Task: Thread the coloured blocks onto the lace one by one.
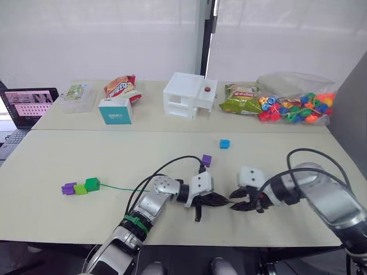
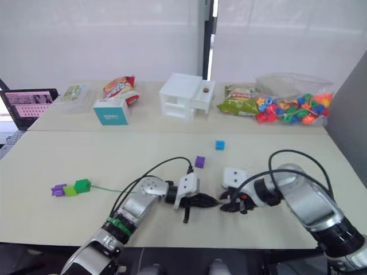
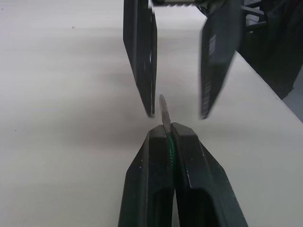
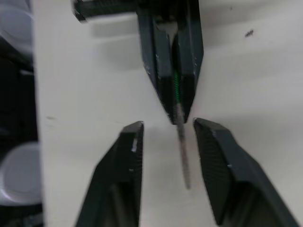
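While the left claw (image 1: 213, 200) is clenched on the lace (image 3: 171, 150) just behind its stiff greyish tip (image 3: 164, 111), the right claw (image 4: 163, 142) faces it with its fingers spread, the tip poking into the gap between them. Both meet at about 6 o'clock on the counter (image 1: 69, 154), close to the near edge. From the left claw the green cord trails away toward 9 o'clock, where three blocks already sit on it, touching one another: a purple block (image 1: 69, 188), a lime green block (image 1: 81, 189) and a darker green block (image 1: 92, 184). Two remain loose: a second purple block (image 1: 206, 160) just beyond the left claw, toward 12 o'clock, and a blue block (image 1: 224, 144) farther out the same way.

The step in hand looks like a handover of the tip between claws, with no block held by either. The next move probably calls for the left claw to keep hold of the tip, so that the right can move away and go to the blue block.
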`<state>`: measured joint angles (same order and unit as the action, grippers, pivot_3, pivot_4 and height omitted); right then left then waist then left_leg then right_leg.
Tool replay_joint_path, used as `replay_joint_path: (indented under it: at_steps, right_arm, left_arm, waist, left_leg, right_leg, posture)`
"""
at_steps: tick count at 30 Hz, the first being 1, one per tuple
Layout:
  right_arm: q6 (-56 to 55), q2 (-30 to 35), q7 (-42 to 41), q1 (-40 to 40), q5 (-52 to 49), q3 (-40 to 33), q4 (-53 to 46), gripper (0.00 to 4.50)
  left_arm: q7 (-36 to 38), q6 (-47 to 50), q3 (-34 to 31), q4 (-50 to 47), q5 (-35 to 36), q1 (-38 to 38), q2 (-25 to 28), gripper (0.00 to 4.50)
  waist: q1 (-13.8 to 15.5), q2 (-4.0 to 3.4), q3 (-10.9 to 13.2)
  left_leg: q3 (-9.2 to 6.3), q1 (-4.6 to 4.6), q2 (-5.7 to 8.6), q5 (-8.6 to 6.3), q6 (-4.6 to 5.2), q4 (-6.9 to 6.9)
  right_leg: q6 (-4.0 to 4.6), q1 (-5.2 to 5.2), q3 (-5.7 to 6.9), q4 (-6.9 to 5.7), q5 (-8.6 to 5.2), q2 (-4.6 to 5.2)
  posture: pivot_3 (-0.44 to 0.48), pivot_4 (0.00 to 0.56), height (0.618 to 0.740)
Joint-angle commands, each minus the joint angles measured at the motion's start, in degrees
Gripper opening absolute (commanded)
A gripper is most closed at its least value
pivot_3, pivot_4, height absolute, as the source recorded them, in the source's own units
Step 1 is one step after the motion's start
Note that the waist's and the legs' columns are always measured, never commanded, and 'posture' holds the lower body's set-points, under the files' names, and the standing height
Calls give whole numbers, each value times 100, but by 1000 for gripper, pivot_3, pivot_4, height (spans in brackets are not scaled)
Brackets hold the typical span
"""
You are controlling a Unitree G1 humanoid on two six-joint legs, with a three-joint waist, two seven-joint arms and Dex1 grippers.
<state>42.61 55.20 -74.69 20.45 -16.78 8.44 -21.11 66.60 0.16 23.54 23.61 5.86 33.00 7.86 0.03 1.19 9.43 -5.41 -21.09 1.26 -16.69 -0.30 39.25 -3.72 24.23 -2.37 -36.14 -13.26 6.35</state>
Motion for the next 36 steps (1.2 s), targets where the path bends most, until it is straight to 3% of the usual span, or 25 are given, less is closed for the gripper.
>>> replay_joint_path:
  at_steps: [1, 5, 9, 13, 18, 26, 36]
  right_arm:
    - [206, -29, 66, -287, -824, -1263, 48, 3025]
    - [810, -1030, 1084, -82, -1801, -2402, 314, 4402]
    - [429, -1948, 2336, -58, -1613, -2806, 569, 4402]
    - [-833, -2800, 3601, 0, -658, -2387, 1145, 4402]
    - [-1762, -3448, 4452, 63, -28, -2072, 1885, 4402]
    - [-3155, -3748, 4783, 620, 709, -1483, 3462, 4402]
    - [-4317, -4153, 5052, 2237, 928, -1420, 6467, 4402]
  left_arm:
    - [87, -12, -72, -61, 69, -28, 71, 0]
    - [144, 24, -106, -158, 121, -113, 189, 0]
    - [4, 13, -229, -324, 170, -239, 249, 0]
    - [-68, 258, -422, -743, 385, -520, 353, 0]
    - [-233, 413, -529, -1056, 421, -717, 508, 0]
    - [-384, 611, -625, -1333, 494, -858, 626, 0]
    - [-439, 766, -690, -1484, 527, -922, 694, 0]
  waist:
    - [27, 0, 0]
    - [-28, -1, 0]
    - [-31, -3, -2]
    - [-71, -8, -5]
    - [-101, -12, -7]
    - [-140, -14, -8]
    - [-274, -15, -8]
  left_leg:
    - [0, -1, 1, 0, 0, 0]
    - [6, 11, -4, 0, 0, 0]
    - [1, 14, -2, 2, -3, 0]
    - [1, 13, 0, 3, -4, -2]
    - [1, 12, 0, 7, -11, -8]
    - [3, 17, 0, 12, -20, -16]
    - [1, 26, -1, 16, -27, -35]
  right_leg:
    - [-2, -2, 0, 4, 2, 2]
    - [1, -4, -3, 4, 4, -4]
    - [5, -5, -4, -8, 8, -2]
    - [2, 1, -4, -11, 10, 0]
    - [4, 10, -6, -19, 11, -1]
    - [5, 7, -7, -13, 12, -1]
    - [9, 7, -9, -11, 14, -1]
  posture:
    - [0, 150, 740]
    - [0, 150, 740]
    - [0, 150, 740]
    - [0, 150, 740]
    - [0, 150, 740]
    - [0, 150, 740]
    - [0, 150, 740]
